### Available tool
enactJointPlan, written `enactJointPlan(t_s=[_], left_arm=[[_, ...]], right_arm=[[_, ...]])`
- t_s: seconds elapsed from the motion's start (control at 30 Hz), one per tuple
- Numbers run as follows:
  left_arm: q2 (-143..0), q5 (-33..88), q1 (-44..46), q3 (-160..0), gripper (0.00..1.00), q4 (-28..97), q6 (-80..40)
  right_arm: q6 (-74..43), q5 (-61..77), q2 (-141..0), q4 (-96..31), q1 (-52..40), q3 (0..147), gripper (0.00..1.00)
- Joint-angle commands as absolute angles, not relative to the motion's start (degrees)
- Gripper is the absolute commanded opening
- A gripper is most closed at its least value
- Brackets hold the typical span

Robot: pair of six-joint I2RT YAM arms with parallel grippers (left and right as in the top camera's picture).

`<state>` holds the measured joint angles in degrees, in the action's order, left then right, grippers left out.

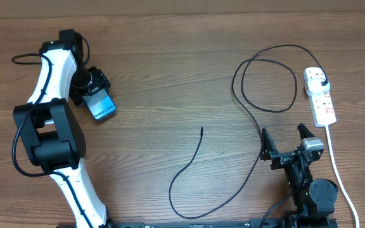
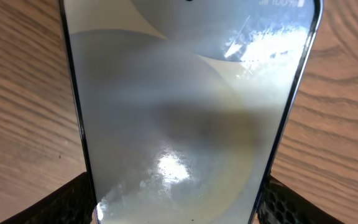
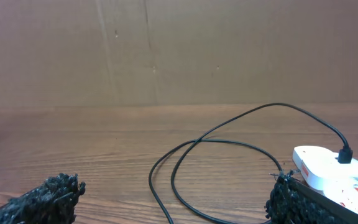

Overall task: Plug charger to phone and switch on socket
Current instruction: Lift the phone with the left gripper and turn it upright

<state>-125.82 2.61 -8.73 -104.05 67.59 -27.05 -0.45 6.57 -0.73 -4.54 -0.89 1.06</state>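
Partly done: the phone (image 1: pixel 103 106) was pinched by the left tool (image 2: pixel 179 208), far left; the charger (image 1: pixel 201 134), plugged into the far-right socket (image 1: pixel 322 101), lay unconnected on the bench (image 1: pixel 170 63); the right tool (image 1: pixel 286 140) was spread, empty.

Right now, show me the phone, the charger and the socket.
phone (image 1: pixel 104 106), overhead view, middle of its screen.
charger (image 1: pixel 201 133), overhead view, near its loose end.
socket (image 1: pixel 322 101), overhead view, middle of its white body.

left arm (image 1: pixel 46 73), well away from socket (image 1: pixel 320 95): white links w/ blk joints, thin blk cable (image 1: pixel 19 60). right arm (image 1: pixel 304 170), near socket: all blk, grey wrist block (image 1: pixel 312 144); fingers (image 3: pixel 48 196) rough blk.
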Motion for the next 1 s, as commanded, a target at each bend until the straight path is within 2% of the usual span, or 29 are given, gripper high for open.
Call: enactJointPlan(t_s=[0.0, 0.27, 0.73, 0.97], left_arm=[[-125.8, 6.3, -8.5, -109.0, 0.04, 69.4, -27.4], [-125.8, 25.9, -8.5, -115.4, 0.04, 73.8, -27.4], [-125.8, 61.3, -6.9, -115.7, 0.04, 84.1, -28.8], [-125.8, 72.8, -5.8, -115.7, 0.04, 85.4, -30.6]], right_arm=[[-0.3, 6.0, -0.2, -4.4, -1.3, 0.4, 1.0], [-0.3, 6.0, -0.2, -4.4, -1.3, 0.4, 1.0], [-0.3, 6.0, -0.2, -4.4, -1.3, 0.4, 1.0], [-0.3, 6.0, -0.2, -4.4, -1.3, 0.4, 1.0]])
